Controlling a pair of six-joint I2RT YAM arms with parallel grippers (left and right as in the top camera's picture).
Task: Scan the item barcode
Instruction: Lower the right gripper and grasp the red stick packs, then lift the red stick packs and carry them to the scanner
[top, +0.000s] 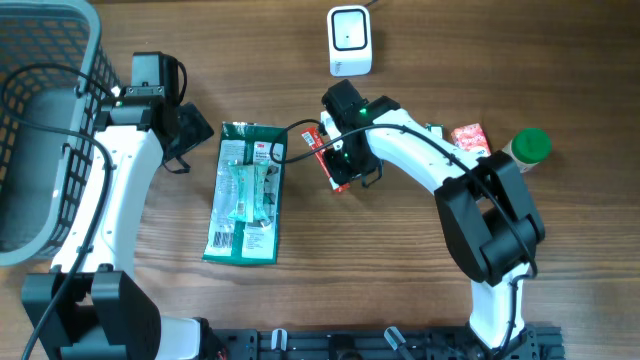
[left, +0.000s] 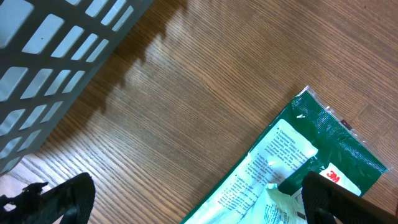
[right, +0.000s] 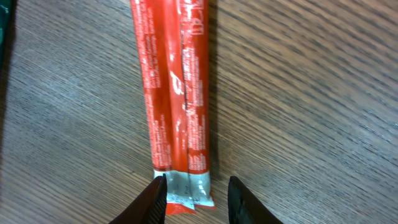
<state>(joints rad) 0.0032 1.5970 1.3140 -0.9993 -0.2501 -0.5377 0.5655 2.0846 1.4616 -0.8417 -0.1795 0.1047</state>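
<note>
Two arms over a wooden surface (top: 400, 280), the right one poised at a red stick packet.

A grey basket (top: 90, 60) stands at the left edge. A flat green package (top: 245, 190) lies between the arms, and a white scanner (top: 350, 40) sits at the far edge. The left end effector (top: 195, 140) is spread fully wide and holds nothing, just beside the green package's upper left corner. The red stick packet (right: 177, 93) lies flat just right of the green package, below the scanner. The right end effector (right: 194, 200) is partly open and straddles the packet's sealed end; one finger is at its edge, the other stands clear. A small red box (top: 470, 137) and a green-capped bottle (top: 528, 148) lie to the right.
</note>
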